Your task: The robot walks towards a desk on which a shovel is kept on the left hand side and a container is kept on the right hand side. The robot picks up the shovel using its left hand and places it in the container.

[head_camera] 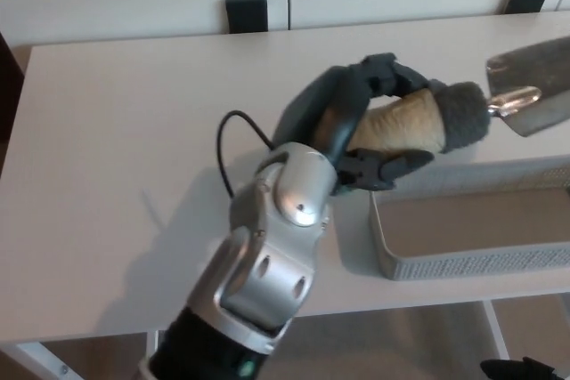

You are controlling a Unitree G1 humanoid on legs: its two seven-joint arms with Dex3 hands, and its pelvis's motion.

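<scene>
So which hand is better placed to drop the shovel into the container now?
The left hand. It already grips the shovel by its handle, with the blade above the container's far edge. The right hand only just shows at the bottom right corner.

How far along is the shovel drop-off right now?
Pickup looks done: the left hand is shut on the shovel, gripping its tan handle, lifted off the desk. In hand: the blade hangs above the container, its tip beyond the picture's right edge. Left: lowering it in and letting go. The container looks empty.
</scene>
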